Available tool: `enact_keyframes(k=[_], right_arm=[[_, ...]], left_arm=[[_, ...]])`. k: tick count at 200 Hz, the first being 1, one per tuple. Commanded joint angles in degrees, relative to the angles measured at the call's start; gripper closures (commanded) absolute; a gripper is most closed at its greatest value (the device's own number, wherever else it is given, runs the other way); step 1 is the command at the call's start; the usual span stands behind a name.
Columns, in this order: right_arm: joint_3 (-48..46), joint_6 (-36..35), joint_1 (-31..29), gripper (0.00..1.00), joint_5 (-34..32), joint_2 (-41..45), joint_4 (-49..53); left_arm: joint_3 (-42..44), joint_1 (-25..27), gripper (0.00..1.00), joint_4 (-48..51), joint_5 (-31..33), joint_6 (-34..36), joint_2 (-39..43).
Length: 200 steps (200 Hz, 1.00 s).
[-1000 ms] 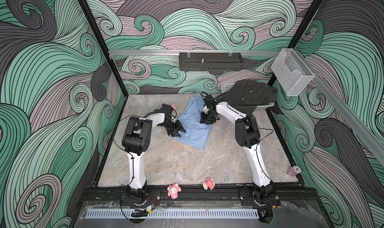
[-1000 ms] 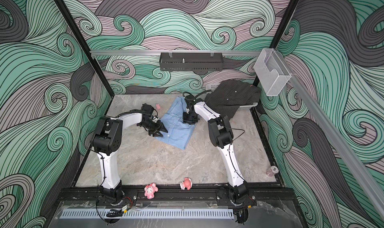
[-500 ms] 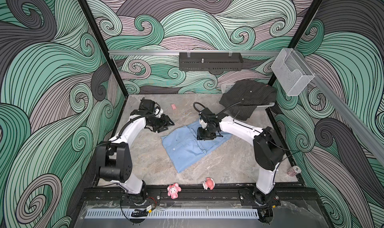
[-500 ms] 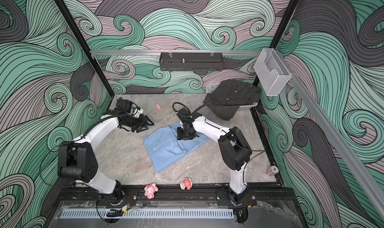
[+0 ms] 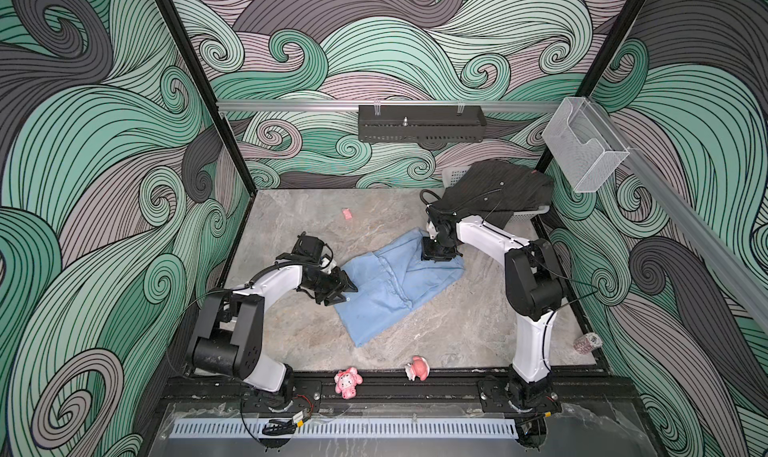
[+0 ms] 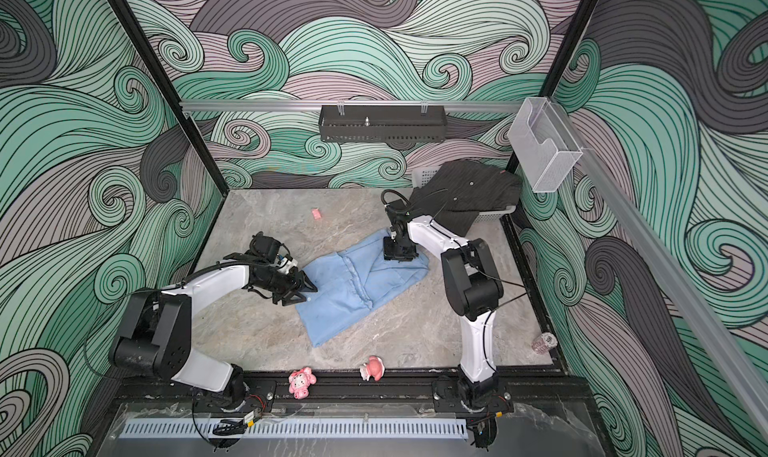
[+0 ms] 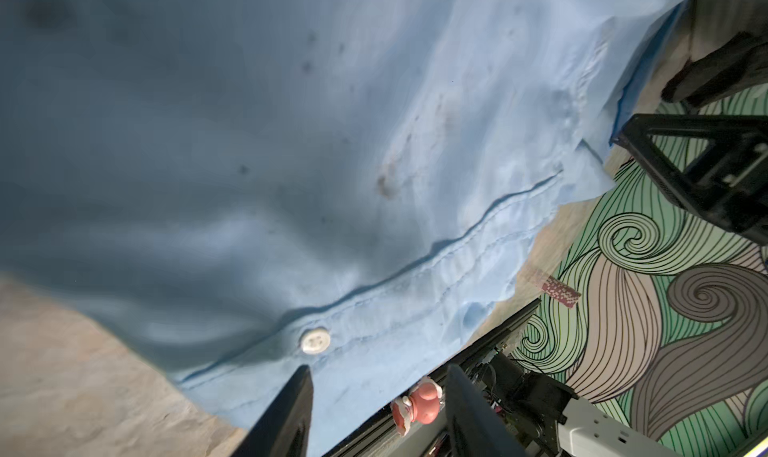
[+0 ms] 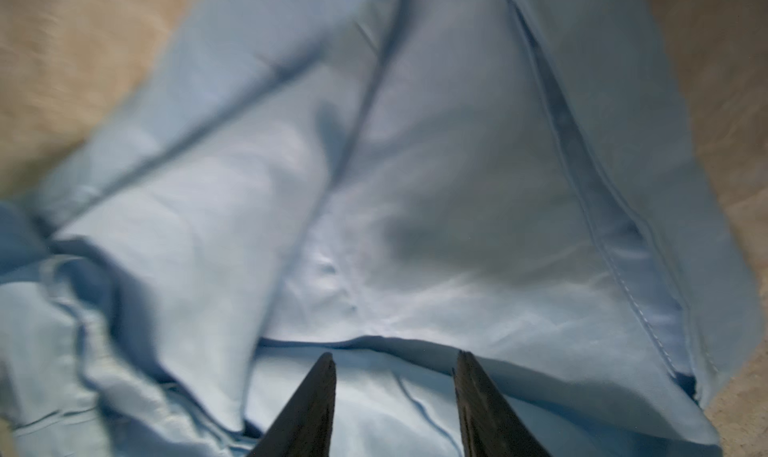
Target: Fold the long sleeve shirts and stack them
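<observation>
The light blue long sleeve shirt (image 5: 395, 288) (image 6: 353, 288) lies rumpled on the table's middle in both top views. A pale button (image 7: 316, 340) shows on its hem. My left gripper (image 5: 348, 292) (image 6: 311, 292) (image 7: 378, 369) is at the shirt's left edge, jaws open over the hem, gripping nothing. My right gripper (image 5: 436, 254) (image 6: 398, 254) (image 8: 395, 354) hovers over the shirt's far right part, jaws open with cloth beneath them. The dark pinstriped shirt (image 5: 498, 189) (image 6: 469, 189) is draped over a basket at the back right.
A white basket (image 5: 453, 177) holds the dark shirt. Two pink toys (image 5: 348, 382) (image 5: 417, 367) sit at the front edge. A small pink piece (image 5: 347, 213) lies at the back. A patterned roll (image 5: 587, 342) stands front right. A black rack (image 5: 422, 123) hangs on the back wall.
The blue shirt came from the back centre toward the table's middle and spread out. My left gripper swung from the back left to the shirt's left edge. The right gripper shifted toward the back right.
</observation>
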<state>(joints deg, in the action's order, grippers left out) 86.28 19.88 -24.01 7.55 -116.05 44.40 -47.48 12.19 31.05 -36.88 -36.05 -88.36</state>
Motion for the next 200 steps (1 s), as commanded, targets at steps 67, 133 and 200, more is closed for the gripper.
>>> enact_keyframes(k=[67,133,200], right_arm=[[-20.1,4.8,-1.2,0.52,6.1,9.9,-4.2],[-19.5,5.6,-5.2,0.50,-2.2,25.2,-1.7],[-10.7,20.5,-12.6,0.69,15.2,15.0,-21.6]], left_arm=[[-19.5,-2.4,0.47,9.2,6.3,9.2,-18.7],[-22.0,-4.4,0.44,5.7,2.3,11.9,-4.6],[-4.8,-14.5,0.41,-4.1,0.2,16.2,11.2]])
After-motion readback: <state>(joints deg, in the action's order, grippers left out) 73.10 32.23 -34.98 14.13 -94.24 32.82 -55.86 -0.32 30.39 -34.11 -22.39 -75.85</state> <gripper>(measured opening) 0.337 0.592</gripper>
